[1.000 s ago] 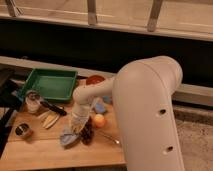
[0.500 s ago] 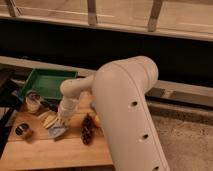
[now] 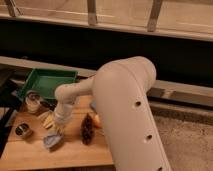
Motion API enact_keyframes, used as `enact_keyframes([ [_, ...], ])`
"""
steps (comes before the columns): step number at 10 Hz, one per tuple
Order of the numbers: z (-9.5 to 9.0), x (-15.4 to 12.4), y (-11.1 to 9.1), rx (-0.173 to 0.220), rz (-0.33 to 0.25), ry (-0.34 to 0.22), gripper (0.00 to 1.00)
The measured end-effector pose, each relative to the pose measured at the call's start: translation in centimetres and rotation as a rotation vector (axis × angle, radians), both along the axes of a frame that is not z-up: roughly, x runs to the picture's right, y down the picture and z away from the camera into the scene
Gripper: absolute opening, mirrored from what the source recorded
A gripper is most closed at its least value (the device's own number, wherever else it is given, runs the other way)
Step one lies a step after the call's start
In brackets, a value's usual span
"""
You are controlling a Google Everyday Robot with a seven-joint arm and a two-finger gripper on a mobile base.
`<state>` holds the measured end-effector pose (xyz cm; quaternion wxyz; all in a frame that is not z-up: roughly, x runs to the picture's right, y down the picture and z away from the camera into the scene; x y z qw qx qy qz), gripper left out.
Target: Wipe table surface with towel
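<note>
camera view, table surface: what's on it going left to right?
Small metal cup → glass jar → yellow pieces → towel, with the shut tool pressed onto it → dark brown object. The green tray sits behind, at the far left of the table surface.

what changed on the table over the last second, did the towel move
The arm swung toward the table's left side, and the gripper, shut on the towel, dragged it left across the table surface, from beside the dark brown item toward the yellow pieces. The big arm segment now hides more of the table's right side. The green tray, jar and small tin stayed put.
</note>
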<state>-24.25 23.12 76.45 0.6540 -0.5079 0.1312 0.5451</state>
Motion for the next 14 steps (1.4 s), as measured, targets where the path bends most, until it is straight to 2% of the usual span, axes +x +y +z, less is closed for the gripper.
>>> enact_keyframes([
  [2,-1.1,1.2,1.8,-0.035,-0.010,0.011,0.00],
  [4,-1.3,3.2,2.7,-0.063,-0.013,0.062,0.00],
  [7,0.8,6.3,0.7,-0.057,0.010,0.143,0.00],
  [9,3.0,8.4,-1.9,-0.043,0.028,0.190,0.00],
  [12,4.1,7.0,-3.6,-0.011,0.026,0.159,0.00],
  [14,4.2,3.3,-4.7,0.031,0.026,0.097,0.00],
])
